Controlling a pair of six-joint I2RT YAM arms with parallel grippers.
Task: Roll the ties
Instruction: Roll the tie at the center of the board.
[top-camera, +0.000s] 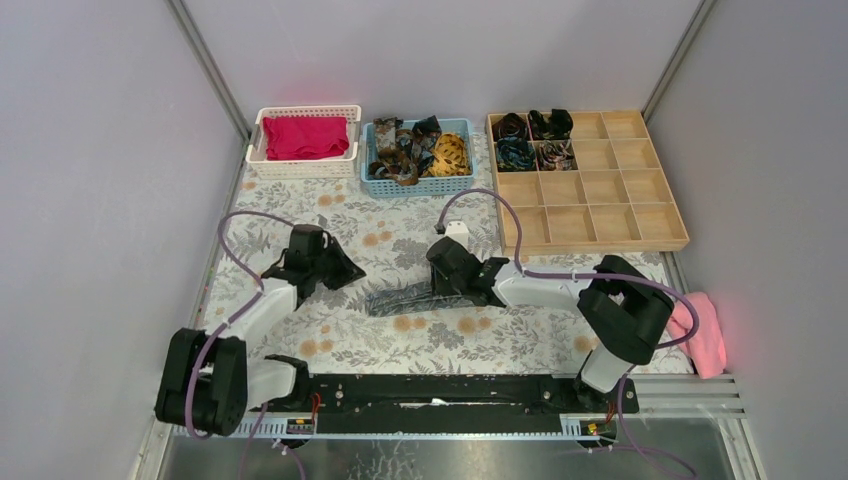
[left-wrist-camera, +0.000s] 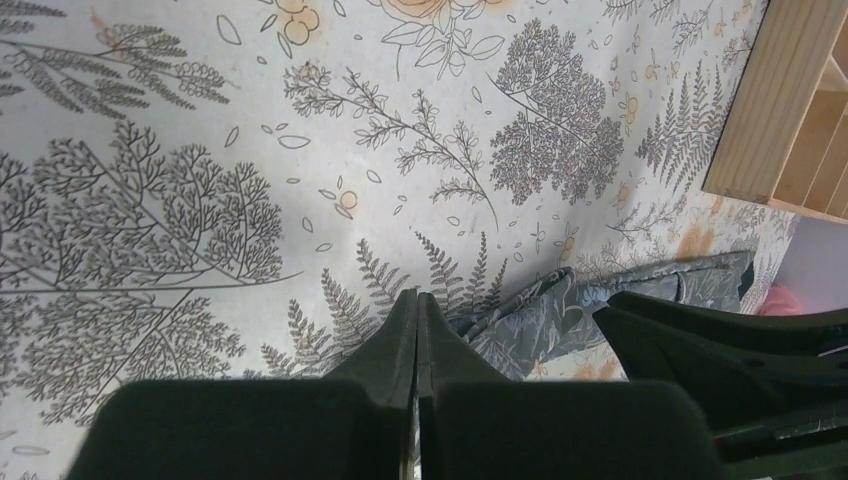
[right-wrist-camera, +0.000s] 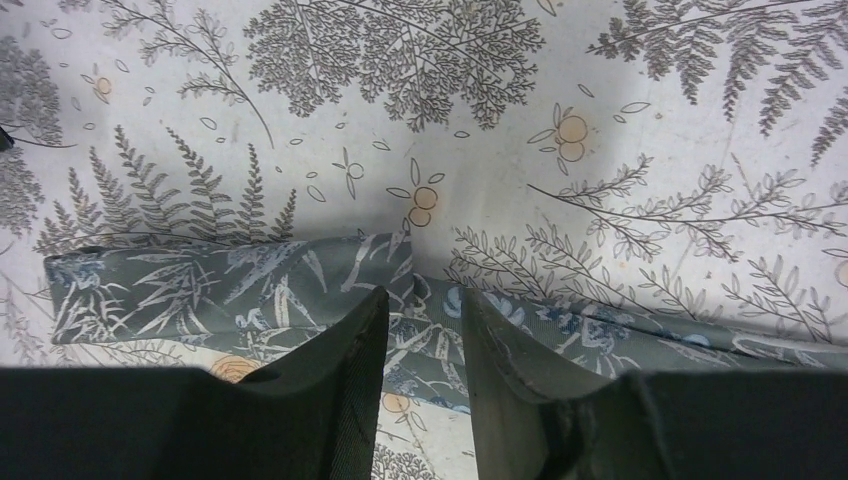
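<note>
Fingers of the right gripper (right-wrist-camera: 425, 293) stood slightly apart above the grey-green tie (right-wrist-camera: 220, 290); those of the left gripper (left-wrist-camera: 417, 303) were pressed together, empty.
Lying flat on the floral tablecloth (top-camera: 340, 215) between the arms, the tie looked light, limp and slippery; one end seemed the best hold.

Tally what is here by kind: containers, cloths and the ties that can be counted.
Plastic mesh baskets, white basket and blue basket: 2
Wooden compartment tray: 1
Rolled patterned ties in the tray: 4
Flat grey-blue leaf-print tie: 1
Plain cloths, magenta cloth and pink cloth: 2
Total: 10; the tangled ties in the blue basket are too jumbled to count.
</note>
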